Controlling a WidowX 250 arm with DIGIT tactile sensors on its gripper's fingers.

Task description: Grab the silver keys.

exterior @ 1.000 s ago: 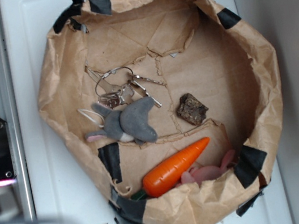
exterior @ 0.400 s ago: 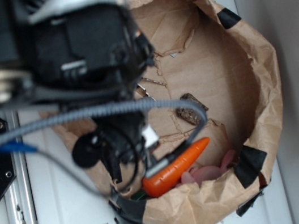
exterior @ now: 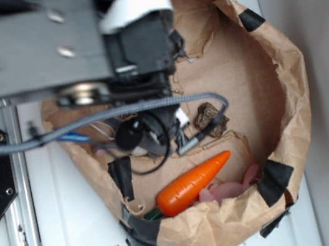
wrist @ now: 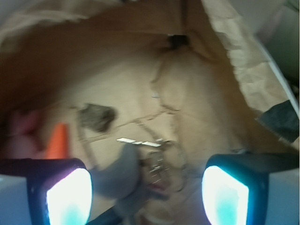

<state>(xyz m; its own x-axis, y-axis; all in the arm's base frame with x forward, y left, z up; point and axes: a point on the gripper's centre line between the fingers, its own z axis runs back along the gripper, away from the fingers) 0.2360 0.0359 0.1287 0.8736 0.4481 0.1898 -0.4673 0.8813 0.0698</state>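
In the wrist view the silver keys [wrist: 157, 161] lie blurred on the brown paper floor of the bag, between my two glowing fingertips [wrist: 68, 197]. The grey stuffed bunny [wrist: 119, 176] lies just left of them, touching them. My gripper [wrist: 147, 199] is open, hanging above both with nothing held. In the exterior view the black arm and gripper [exterior: 150, 131] cover the left half of the bag, so the keys and most of the bunny are hidden there.
The crumpled brown paper bag [exterior: 283, 78] with black tape patches rings everything. Inside lie an orange carrot [exterior: 194, 184], a pink toy [exterior: 232, 188] and a dark brown chunk [exterior: 211, 118]. A metal rail [exterior: 15, 211] runs along the left.
The arm came in from the left, then shifted up and back over the keys and bunny, now covering them in the exterior view. Nothing in the bag has moved.
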